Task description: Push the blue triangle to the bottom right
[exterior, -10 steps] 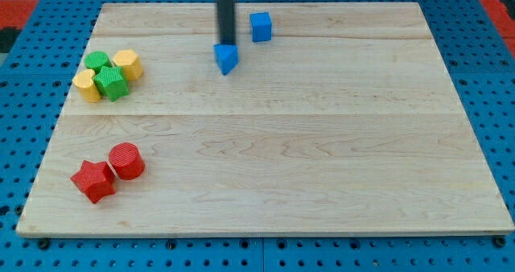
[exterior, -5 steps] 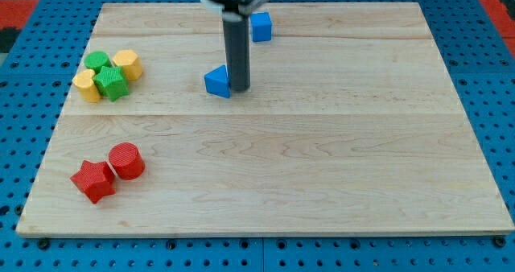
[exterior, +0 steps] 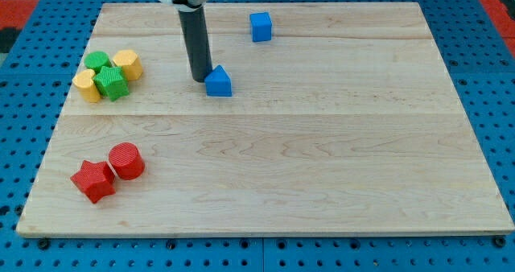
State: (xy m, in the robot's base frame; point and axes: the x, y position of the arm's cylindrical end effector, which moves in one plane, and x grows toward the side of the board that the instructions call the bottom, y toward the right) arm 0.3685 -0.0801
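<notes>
The blue triangle [exterior: 218, 82] lies on the wooden board [exterior: 322, 151], left of centre in the upper part of the view. My tip [exterior: 199, 78] stands just to the triangle's left, touching or nearly touching its left edge. The dark rod rises from there toward the view's top.
A blue cube [exterior: 260, 26] sits near the top edge, up and right of the triangle. At the left, two yellow blocks [exterior: 126, 63] [exterior: 86, 85] and two green blocks [exterior: 98, 61] [exterior: 112, 83] cluster together. A red star [exterior: 92, 180] and red cylinder [exterior: 126, 161] sit at the lower left.
The triangle slid down and slightly left from near the blue cube. My tip went from above it, to its right side, and now stands on its left side.
</notes>
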